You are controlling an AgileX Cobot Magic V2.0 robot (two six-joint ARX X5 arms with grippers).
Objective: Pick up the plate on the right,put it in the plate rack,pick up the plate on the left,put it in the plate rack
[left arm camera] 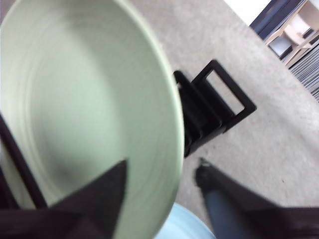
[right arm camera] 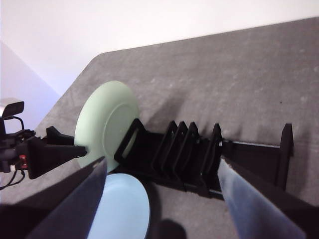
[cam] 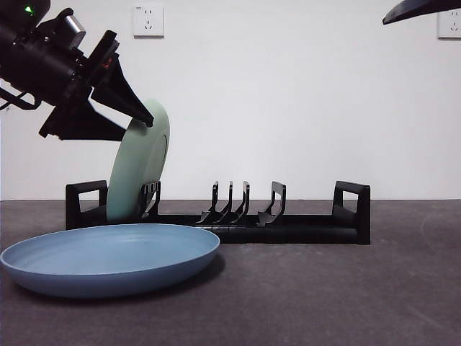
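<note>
Pale green, the plate [cam: 139, 167] stands on edge, leaning, in the end slot of the black plate rack [cam: 288, 225] in the front view, with the left gripper [cam: 141, 115] reaching down from the upper corner, its jaws spread astride the plate's top rim. A blue plate [cam: 109, 257] lies flat on the dark table [cam: 346, 295] just in front of the rack. A black arm tip shows at the other top corner.

The left wrist view shows the green plate's face [left arm camera: 84, 109] between the parted jaws, one jaw over its face, the other clear of its rim, beside the rack's loop handle [left arm camera: 227, 97].

In the right wrist view the right gripper [right arm camera: 162, 174] hangs above the rack [right arm camera: 199, 154], jaws wide apart and empty, with the green plate [right arm camera: 102, 122] and blue plate [right arm camera: 122, 209] below.
</note>
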